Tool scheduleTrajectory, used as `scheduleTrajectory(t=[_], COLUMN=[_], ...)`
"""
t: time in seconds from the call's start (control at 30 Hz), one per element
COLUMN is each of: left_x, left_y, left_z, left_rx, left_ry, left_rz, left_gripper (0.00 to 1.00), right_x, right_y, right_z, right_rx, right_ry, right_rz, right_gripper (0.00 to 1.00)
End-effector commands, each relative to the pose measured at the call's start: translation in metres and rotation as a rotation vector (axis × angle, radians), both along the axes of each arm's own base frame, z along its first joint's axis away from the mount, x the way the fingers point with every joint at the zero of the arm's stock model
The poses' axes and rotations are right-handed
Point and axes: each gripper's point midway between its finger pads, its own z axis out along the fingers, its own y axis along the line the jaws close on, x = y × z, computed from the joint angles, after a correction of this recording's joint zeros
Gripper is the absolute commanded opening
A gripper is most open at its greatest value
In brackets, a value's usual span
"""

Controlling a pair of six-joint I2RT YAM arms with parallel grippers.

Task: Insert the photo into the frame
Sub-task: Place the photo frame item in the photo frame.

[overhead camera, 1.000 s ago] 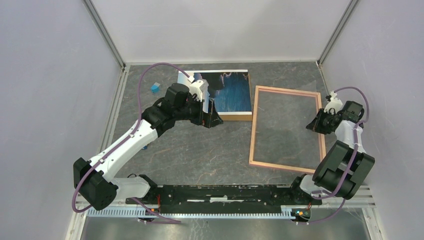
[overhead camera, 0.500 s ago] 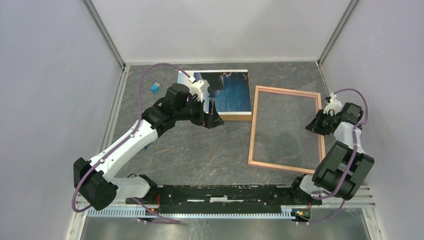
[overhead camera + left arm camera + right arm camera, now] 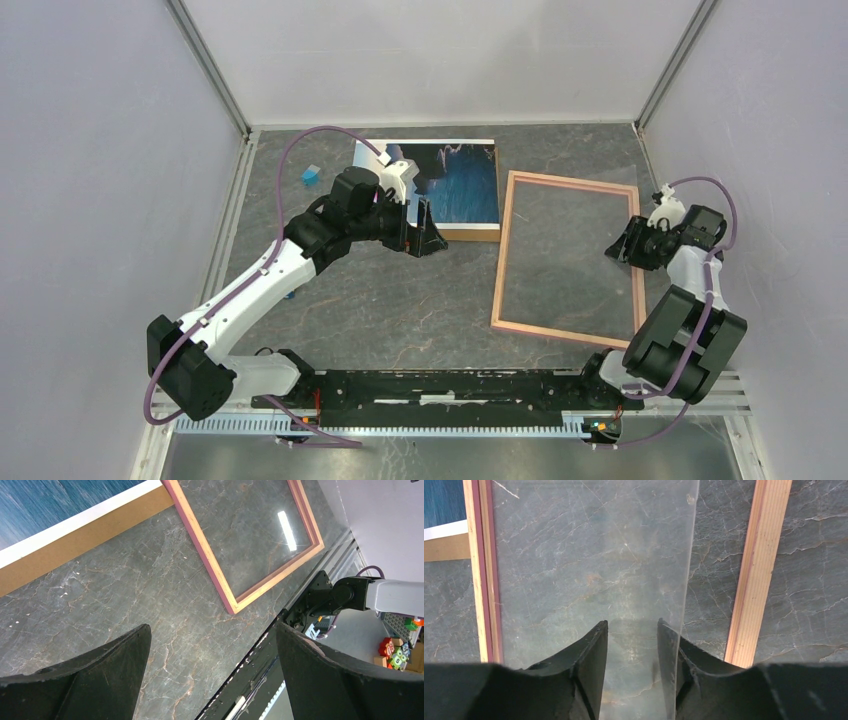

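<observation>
The photo, a dark top over blue rippled water, lies face up at the back middle on a brown backing board. It also shows in the left wrist view. The frame, with a salmon-pink rim, lies flat to its right, slightly skewed. My left gripper is open and empty above the bare table by the board's near edge. My right gripper is inside the frame's right rim, jaws narrowly apart. A clear pane ends short of that rim, and its edge crosses my right finger.
A small blue block sits at the back left. Grey enclosure walls close in the left, back and right sides. The black base rail runs along the near edge.
The frame's near left corner has swung a little to the left, but my right gripper has stayed in place. The left arm has hardly moved.
</observation>
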Motion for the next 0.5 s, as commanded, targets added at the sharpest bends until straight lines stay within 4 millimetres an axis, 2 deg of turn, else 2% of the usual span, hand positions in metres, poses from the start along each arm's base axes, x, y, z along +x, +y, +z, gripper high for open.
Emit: scheduleTrajectory(t=[0.0, 0.17, 0.47], left_x=[-0.001, -0.001, -0.001], left_y=[-0.007, -0.007, -0.007], left_z=[0.01, 0.011, 0.012], left_rx=[-0.041, -0.044, -0.045], left_ry=[-0.03, -0.031, -0.032], left_rz=[-0.027, -0.031, -0.032], left_gripper=[1.0, 1.0, 1.0], right_x=[0.009, 0.011, 0.02], right_y=[-0.002, -0.001, 0.001], right_z=[0.013, 0.015, 0.02], right_rx=[-0.043, -0.039, 0.0], right_ry=[-0.049, -0.061, -0.111], right_rz=[0.018, 0.013, -0.028], right_gripper=[0.48, 0.48, 0.41])
